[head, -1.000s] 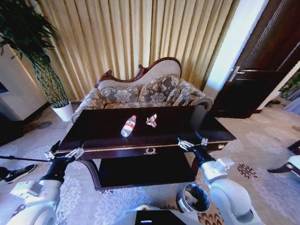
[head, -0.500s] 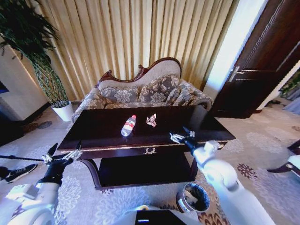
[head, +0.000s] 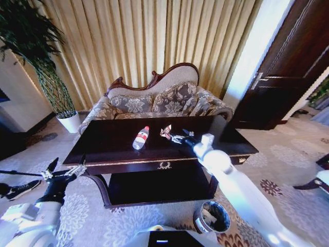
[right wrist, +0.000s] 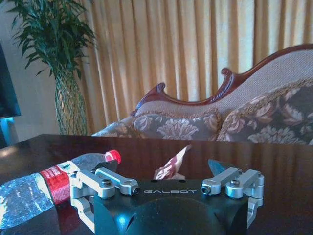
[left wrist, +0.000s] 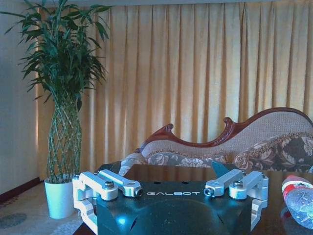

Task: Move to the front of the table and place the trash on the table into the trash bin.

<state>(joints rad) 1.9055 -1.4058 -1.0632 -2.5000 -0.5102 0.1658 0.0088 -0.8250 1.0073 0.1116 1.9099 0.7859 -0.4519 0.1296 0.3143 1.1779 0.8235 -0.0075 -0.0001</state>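
Right gripper (head: pixel 178 137) spread wide over the table (head: pixel 108 146), just beside the wrapper scrap (head: pixel 165 131); left gripper (head: pixel 62 169) wide open off the table's left corner.

The right arm reaches far forward, stretched out long and white. Its right end effector (head: pixel 179 137) is held low with both fingers spread wide apart. The left arm is bent and stays low at the robot's left side. Its left end effector (head: pixel 60 170) points forward, fingers spread apart too.
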